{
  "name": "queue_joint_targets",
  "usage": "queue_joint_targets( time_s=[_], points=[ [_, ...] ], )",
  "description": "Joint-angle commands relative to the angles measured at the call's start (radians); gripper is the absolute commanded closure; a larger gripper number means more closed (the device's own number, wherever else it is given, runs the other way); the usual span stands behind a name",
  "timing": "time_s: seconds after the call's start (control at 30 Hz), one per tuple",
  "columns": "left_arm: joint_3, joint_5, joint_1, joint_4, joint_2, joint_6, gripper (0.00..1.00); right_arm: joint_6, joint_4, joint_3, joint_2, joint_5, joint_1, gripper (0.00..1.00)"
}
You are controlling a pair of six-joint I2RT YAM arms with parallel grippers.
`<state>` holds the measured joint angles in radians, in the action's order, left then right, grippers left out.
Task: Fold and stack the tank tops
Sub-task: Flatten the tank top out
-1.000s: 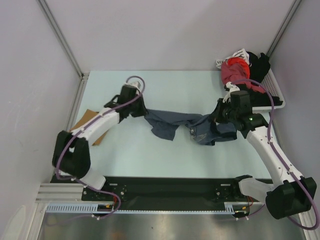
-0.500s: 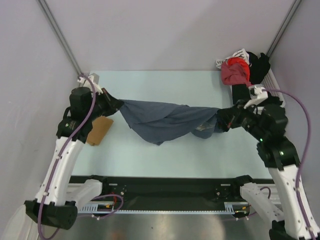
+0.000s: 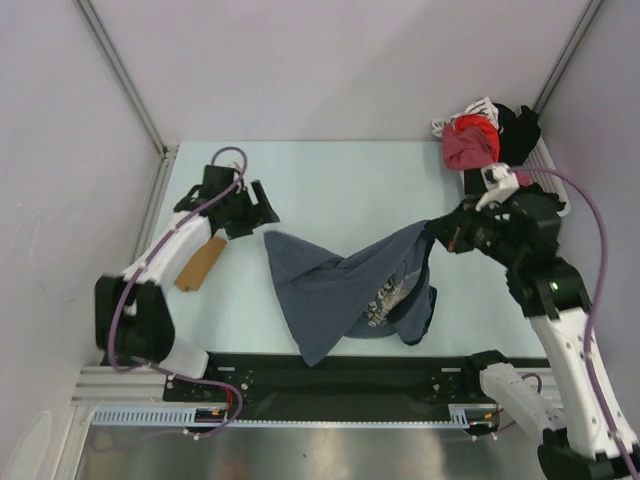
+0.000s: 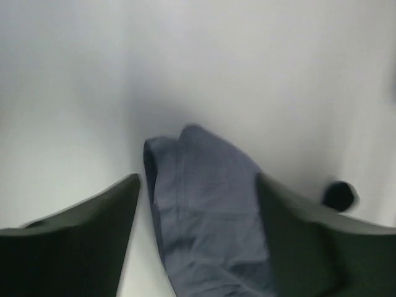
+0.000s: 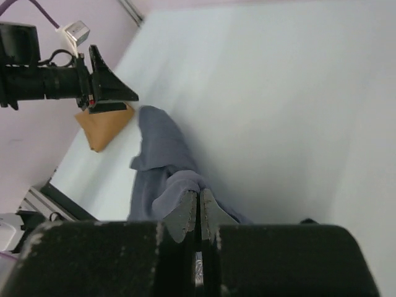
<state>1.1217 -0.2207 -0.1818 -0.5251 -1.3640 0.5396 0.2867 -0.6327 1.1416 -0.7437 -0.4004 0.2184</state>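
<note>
Tank top (image 3: 335, 290) slants from right end effector (image 3: 438, 232), clamped on its corner, toward left end effector (image 3: 262, 212): open, empty, just beside free corner.

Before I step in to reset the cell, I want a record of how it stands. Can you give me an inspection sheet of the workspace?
Surface: pale table, no spill seen.
Job's things: slate-blue tank top, unfolded, one end lifted, the rest lying on the table; tan-brown tank top, folded small, at the left edge.
Clutter: pile of clothes, red, black and white, on a white basket in the far right corner.
Grippers: left gripper open, apart from the cloth; right gripper shut on the lifted end.
Cables: purple cables loop along both arms; no snag seen.
Surroundings: plain walls and metal frame posts; nothing else seen.
</note>
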Motion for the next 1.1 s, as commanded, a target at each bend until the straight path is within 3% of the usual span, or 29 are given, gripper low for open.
queue_joint_targets(
  time_s=[0.0,0.03,0.07,0.2,0.33,0.47,0.6,0.83,0.93,1.07],
  points=[
    [0.108,0.149,-0.060,-0.068,-0.135,-0.026,0.11,-0.011,0.005,-0.025,-0.165,0.052,-0.004,1.00],
    [0.125,0.197,-0.085,-0.093,-0.120,-0.032,0.01,-0.011,0.014,-0.029,-0.192,0.043,-0.004,1.00],
    [0.119,0.217,-0.134,-0.087,-0.101,-0.035,0.00,-0.012,0.028,-0.042,-0.219,0.034,-0.002,1.00],
    [0.060,0.268,-0.246,-0.066,0.002,-0.049,0.00,0.008,0.148,-0.108,-0.310,0.038,-0.001,1.00],
    [-0.069,0.325,-0.428,-0.047,0.104,-0.014,0.00,0.019,0.220,-0.163,-0.381,0.115,-0.001,0.98],
    [-0.198,0.402,-0.686,-0.038,0.212,0.085,0.02,0.032,0.310,-0.248,-0.437,0.163,-0.001,0.98],
    [-0.296,0.434,-0.879,-0.035,0.263,0.163,0.10,0.074,0.434,-0.335,-0.453,0.170,-0.002,1.00],
    [-0.287,0.512,-1.175,-0.056,0.087,0.171,0.19,0.115,0.603,-0.471,-0.413,0.235,0.045,1.00],
    [-0.235,0.547,-1.222,-0.084,-0.042,0.171,0.30,0.124,0.752,-0.589,-0.396,0.276,0.070,1.00],
    [-0.188,0.561,-1.239,-0.079,-0.158,0.161,0.32,0.118,0.818,-0.635,-0.401,0.294,0.081,1.00]
  ],
)
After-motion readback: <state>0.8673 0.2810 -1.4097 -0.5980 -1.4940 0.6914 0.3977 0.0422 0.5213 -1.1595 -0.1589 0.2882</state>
